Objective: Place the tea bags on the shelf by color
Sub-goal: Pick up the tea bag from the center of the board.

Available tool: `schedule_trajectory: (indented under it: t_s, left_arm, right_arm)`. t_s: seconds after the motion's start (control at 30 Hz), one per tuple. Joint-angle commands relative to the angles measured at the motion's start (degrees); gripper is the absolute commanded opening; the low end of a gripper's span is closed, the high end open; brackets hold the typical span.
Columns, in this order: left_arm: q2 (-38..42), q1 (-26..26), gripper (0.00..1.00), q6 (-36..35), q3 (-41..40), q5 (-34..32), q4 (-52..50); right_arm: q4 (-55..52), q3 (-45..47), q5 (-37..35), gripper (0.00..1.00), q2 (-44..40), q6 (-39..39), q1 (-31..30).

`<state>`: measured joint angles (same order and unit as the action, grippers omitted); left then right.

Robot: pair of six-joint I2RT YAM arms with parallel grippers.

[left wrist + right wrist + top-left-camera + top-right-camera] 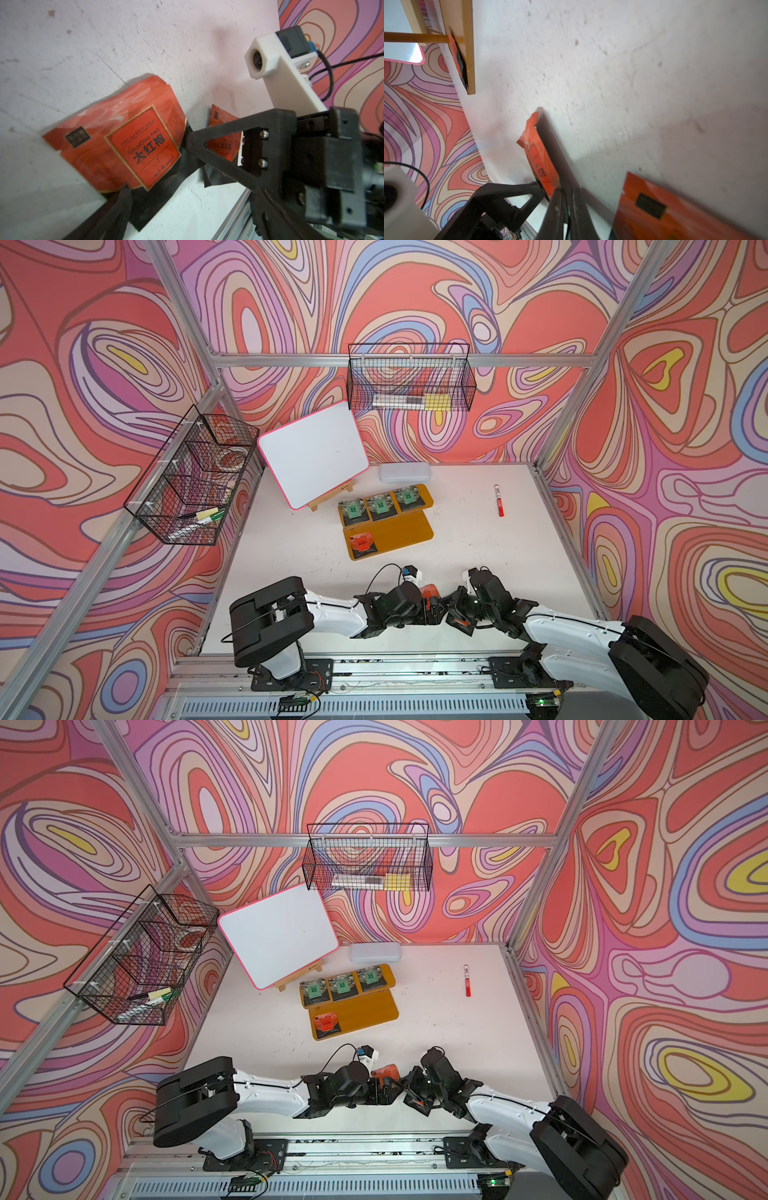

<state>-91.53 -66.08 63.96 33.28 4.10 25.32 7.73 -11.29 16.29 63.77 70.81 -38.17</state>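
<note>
So, the white table (pixel 478 556) carries the mustard shelf (pixel 399 531), and well in front of its lower board the left gripper (pixel 434 608) has its fingers spread wide, while facing it the right gripper (pixel 567 194) pinches the edge of an orange-red tea bag (pixel 143 143), tilted up off the table. A second orange-red bag (pixel 679 212) lies just beside it. Three green tea bags (pixel 379 506) fill the shelf's upper board; a third orange-red bag (pixel 362 542) sits at the lower board's left end

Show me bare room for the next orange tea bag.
Lower board: bare from the shelved orange tea bag to its end nearer the marker. Table between board and marker: bare. Crowded: upper board, three green tea bags.
</note>
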Motion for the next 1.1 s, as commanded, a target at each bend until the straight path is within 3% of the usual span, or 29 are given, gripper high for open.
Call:
schedule_trajectory:
  t_s: [0.0, 0.17, 0.43, 0.77, 1.07]
  left_arm:
    - [-0.9, -0.4, 0.96, 0.1, 0.1, -0.8, -1.1]
    - [-0.5, -0.4, 0.96, 0.1, -0.1, -1.1, -1.2]
    - [5.8, -0.4, 0.97, -0.3, -2.0, -6.8, -3.4]
    - [22.6, 0.6, 0.99, -6.4, -2.0, -17.6, -21.5]
    - [33.0, 3.1, 0.99, -8.8, -1.6, -22.4, -33.2]
  right_arm:
    - [2.3, 1.0, -0.7, 0.08, -0.6, 0.1, 0.2]
    - [3.7, 1.3, -0.6, 0.0, -0.2, -0.2, 0.2]
    - [2.2, -0.3, -0.9, 0.0, -2.2, -3.5, 0.2]
    - [0.3, -6.1, 0.9, 0.0, -4.1, -8.4, 0.5]
    - [4.2, -9.2, 2.3, 0.0, -3.0, -9.6, 1.7]
